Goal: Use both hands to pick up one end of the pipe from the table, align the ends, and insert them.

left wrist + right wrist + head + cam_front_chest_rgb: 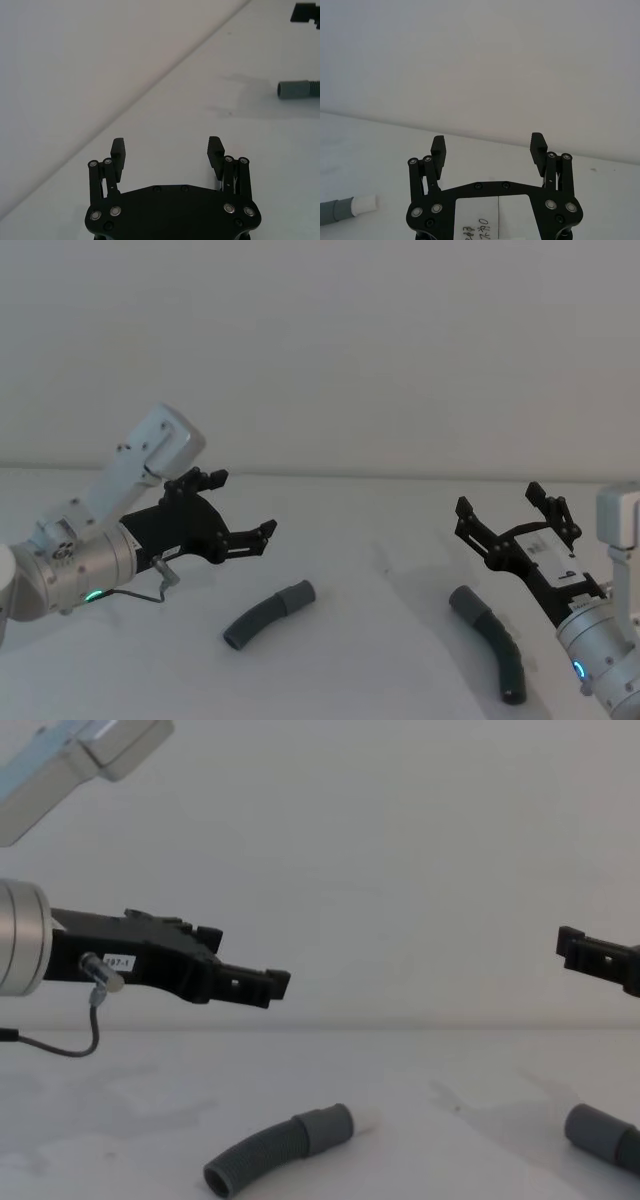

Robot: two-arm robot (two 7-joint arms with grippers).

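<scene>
Head view: black notched left gripper [242, 504] and right gripper [499, 499] hover, jaws apart, over dark-grey ribbed left hose piece [268, 613] and right hose piece [495, 640] respectively.

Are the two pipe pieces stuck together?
No, the left pipe piece and the right pipe piece lie apart on the table.

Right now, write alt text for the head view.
Two hose pieces lie apart on the white table, untouched. The open left end effector hangs beside the left hose piece, the open right end effector beside the right hose piece.
</scene>
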